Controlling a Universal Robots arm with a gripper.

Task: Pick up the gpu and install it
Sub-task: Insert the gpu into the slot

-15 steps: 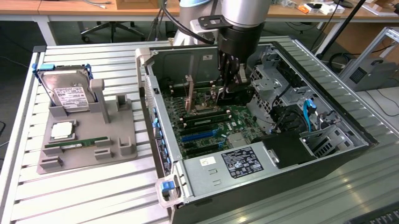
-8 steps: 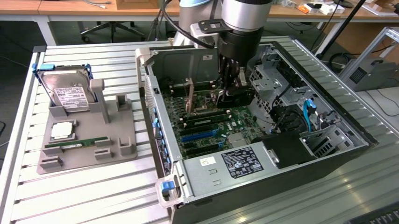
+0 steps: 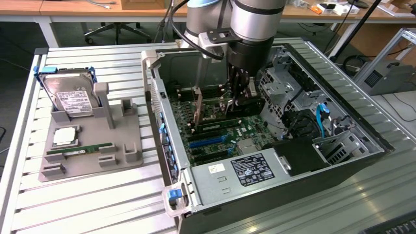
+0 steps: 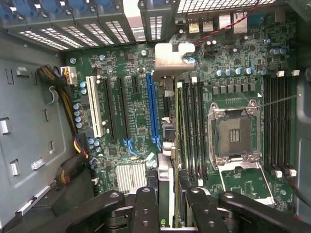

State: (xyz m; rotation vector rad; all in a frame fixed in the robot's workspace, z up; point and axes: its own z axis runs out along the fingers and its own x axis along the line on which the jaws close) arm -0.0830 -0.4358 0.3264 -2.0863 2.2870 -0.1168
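- Hard drive (image 3: 73, 99): silver, white label, upright in the grey holder tray (image 3: 123, 146), at the exterior view's left of the computer case (image 3: 170, 141).
- Memory stick (image 3: 79, 150): slim, green, on its long edge in the holder tray, left of the case.
- Table (image 3: 97, 204): ribbed metal, carrying tray and case.
- Computer case: open side up, motherboard (image 4: 126, 63) exposed, grey power supply (image 3: 244, 170) at its near end.
- Blue slot (image 4: 152, 109): long, on the motherboard inside the case, just beside the card.
- Gpu (image 4: 165, 145): edge-on and upright inside the case, silver bracket (image 4: 171, 58) toward the case's rear wall, above the motherboard next to the blue slot.
- Gripper (image 4: 167, 204): lowered into the case, black fingers (image 4: 146, 206) closed narrow on the gpu's top edge.
- CPU socket (image 4: 236, 133): bare, behind the gpu inside the case.
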